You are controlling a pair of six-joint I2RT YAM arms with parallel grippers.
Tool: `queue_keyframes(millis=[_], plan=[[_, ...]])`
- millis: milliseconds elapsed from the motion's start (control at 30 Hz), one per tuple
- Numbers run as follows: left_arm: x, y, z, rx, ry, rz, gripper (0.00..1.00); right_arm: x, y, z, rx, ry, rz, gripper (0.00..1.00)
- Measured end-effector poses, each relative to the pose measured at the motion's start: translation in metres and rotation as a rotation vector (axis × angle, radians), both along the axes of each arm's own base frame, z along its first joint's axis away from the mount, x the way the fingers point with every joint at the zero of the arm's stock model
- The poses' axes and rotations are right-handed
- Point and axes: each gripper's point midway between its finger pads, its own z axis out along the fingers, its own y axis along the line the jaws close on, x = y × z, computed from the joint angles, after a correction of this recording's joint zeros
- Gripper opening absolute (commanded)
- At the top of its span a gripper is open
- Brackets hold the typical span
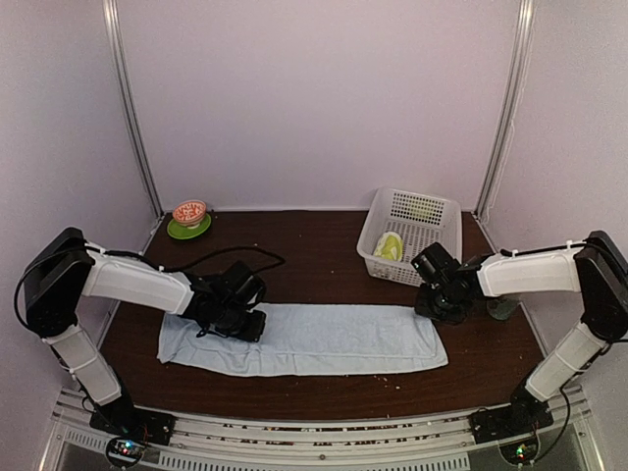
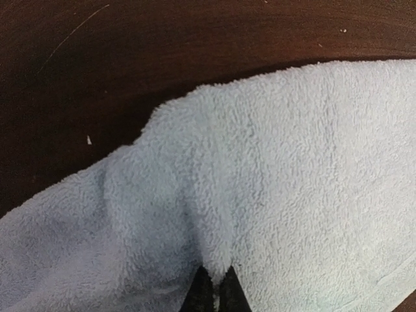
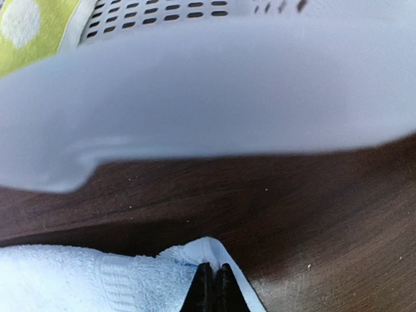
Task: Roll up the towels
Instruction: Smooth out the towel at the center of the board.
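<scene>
The long light-blue terry towel (image 1: 334,339) lies flat and unrolled, with the left gripper (image 1: 247,324) pinching a fold in from the edge and the right gripper (image 1: 440,309) pinching its far edge. The yellow-green patterned towel (image 1: 390,245) sits in the white perforated basket (image 1: 437,202); neither looks rolled yet.

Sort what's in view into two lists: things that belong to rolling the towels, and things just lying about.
Job in hand:
- light-blue towel, spread flat on the table
- yellow-green towel, in the basket
- left hand, shut on a fold in from the edge of the light-blue towel, and right hand, shut on its edge

Lying about:
- white basket
- green saucer with a small red-patterned bowl on it
</scene>
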Motion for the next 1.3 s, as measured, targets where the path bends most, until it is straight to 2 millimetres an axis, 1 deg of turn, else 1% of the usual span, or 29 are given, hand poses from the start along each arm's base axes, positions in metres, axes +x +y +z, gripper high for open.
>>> queue_keyframes(millis=[100, 233, 333, 433, 500, 533, 567, 600, 667, 700, 800, 933, 1000, 1067, 1133, 1200, 1267, 1300], plan=[[-0.001, 0.000, 0.000, -0.010, -0.005, 0.002, 0.00, 0.002, -0.004, 0.005, 0.014, -0.021, -0.033, 0.00], [-0.001, 0.000, 0.000, -0.022, -0.012, 0.007, 0.00, 0.002, -0.019, 0.013, 0.055, -0.051, -0.110, 0.00], [-0.001, 0.000, 0.000, -0.029, -0.015, 0.010, 0.00, -0.001, -0.029, 0.010, 0.078, -0.051, -0.161, 0.00], [-0.001, -0.001, 0.000, -0.038, -0.017, 0.012, 0.00, -0.005, -0.034, 0.004, 0.097, -0.037, -0.197, 0.01], [-0.001, -0.001, 0.000, -0.044, -0.018, 0.012, 0.00, -0.007, -0.036, -0.001, 0.112, -0.028, -0.216, 0.18], [-0.001, -0.002, 0.000, -0.046, -0.018, 0.011, 0.05, -0.008, -0.038, -0.003, 0.121, -0.022, -0.224, 0.26], [-0.001, -0.002, 0.000, -0.048, -0.018, 0.010, 0.14, -0.009, -0.039, -0.005, 0.125, -0.017, -0.232, 0.35], [-0.001, -0.002, 0.000, -0.050, -0.017, 0.011, 0.24, -0.009, -0.041, -0.006, 0.124, -0.012, -0.231, 0.40], [-0.002, -0.005, 0.001, -0.061, -0.015, 0.001, 0.43, -0.008, -0.040, -0.003, 0.129, -0.016, -0.223, 0.47], [-0.002, -0.007, 0.003, -0.071, -0.012, 0.001, 0.49, -0.008, -0.039, -0.001, 0.130, -0.021, -0.209, 0.49], [-0.008, -0.008, 0.005, -0.076, 0.003, -0.023, 0.63, -0.006, -0.036, 0.015, 0.147, -0.053, -0.172, 0.51], [-0.017, -0.003, 0.009, -0.054, 0.042, -0.036, 0.73, -0.006, -0.030, 0.044, 0.162, -0.100, -0.102, 0.51], [-0.021, 0.000, 0.015, -0.043, 0.054, -0.038, 0.77, -0.009, -0.026, 0.055, 0.165, -0.118, -0.063, 0.51], [-0.024, 0.004, 0.027, -0.048, 0.049, -0.036, 0.79, -0.019, -0.020, 0.064, 0.166, -0.121, -0.011, 0.50], [-0.026, 0.008, 0.044, -0.067, 0.031, -0.021, 0.79, -0.029, -0.013, 0.070, 0.176, -0.124, 0.039, 0.50], [-0.027, 0.016, 0.066, -0.093, -0.008, 0.014, 0.80, -0.042, -0.007, 0.067, 0.193, -0.120, 0.081, 0.49], [-0.028, 0.030, 0.086, -0.113, -0.053, 0.069, 0.81, -0.059, -0.005, 0.055, 0.198, -0.092, 0.114, 0.49], [-0.029, 0.039, 0.092, -0.116, -0.072, 0.103, 0.81, -0.067, -0.005, 0.047, 0.199, -0.072, 0.126, 0.49]])
